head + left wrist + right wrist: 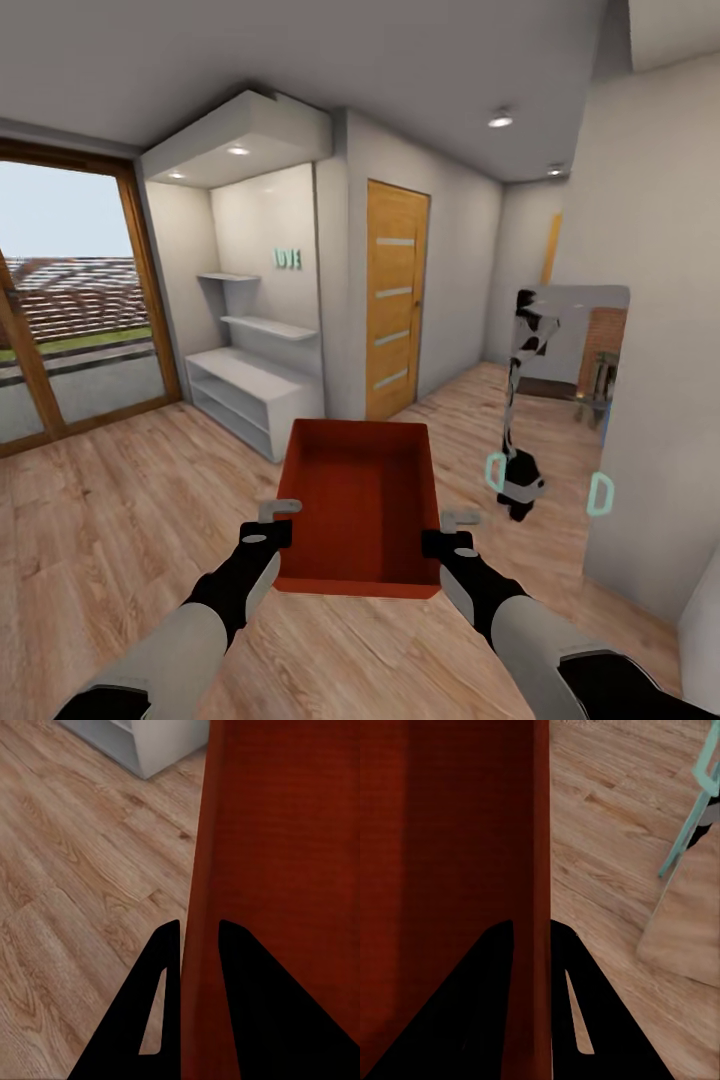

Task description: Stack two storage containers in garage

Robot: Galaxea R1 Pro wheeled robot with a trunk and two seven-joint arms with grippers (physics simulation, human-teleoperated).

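Your orange-red box [360, 505] is open-topped, thin-walled and empty, held at 12 o'clock above the wood plank floor [120, 520]. Your left gripper [283, 520] pinches its wall at 9 o'clock, your right gripper [447, 532] pinches at 3 o'clock, fingers [161, 1012] nearly closed.

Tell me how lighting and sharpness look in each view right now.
Head view: evenly lit and sharp, ceiling spotlights glowing, wide-angle stretch at the edges. Left wrist view: storage container wall dim brownish red, the fingers plain black silhouettes. Right wrist view: the opposite wall dark and shaded, plank floor slightly soft.
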